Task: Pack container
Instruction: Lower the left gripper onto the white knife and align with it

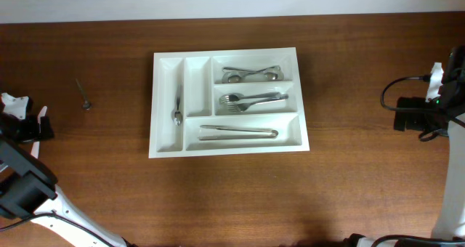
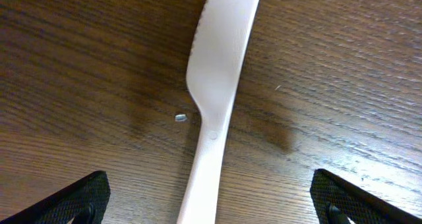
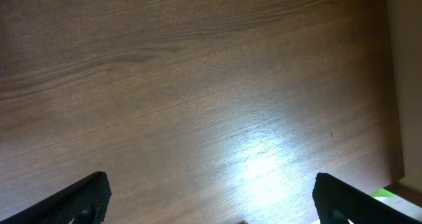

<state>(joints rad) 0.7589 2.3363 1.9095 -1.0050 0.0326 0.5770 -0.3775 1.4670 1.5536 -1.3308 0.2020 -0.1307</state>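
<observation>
1. Left wrist view: the left gripper shows its two dark fingertips at the bottom corners of the frame. The jaws are spread wide and grip nothing.
2. A white plastic knife lies flat on the table, directly under the gap between those fingertips. Its handle is toward the gripper and its serrated blade runs away from it. It is clear of both fingertips.
3. A small pale speck sits on the wood just left of the knife's neck.
4. Right wrist view: the right gripper also has its jaws wide apart and empty, with only bare wood grain beneath them.
5. Overhead: the container sits mid-table between the two grippers and well apart from each, to the right of the left gripper and to the left of the right one.
6. Container contents:
   - One metal utensil in the narrow compartment nearest the left gripper; the narrow compartment beside it holds nothing.
   - Spoons in the far long compartment.
   - Forks in the middle one.
   - Tongs in the near one.
7. A small loose metal piece lies on the wood between the left gripper and the container, nearer the gripper; its type cannot be told.
</observation>
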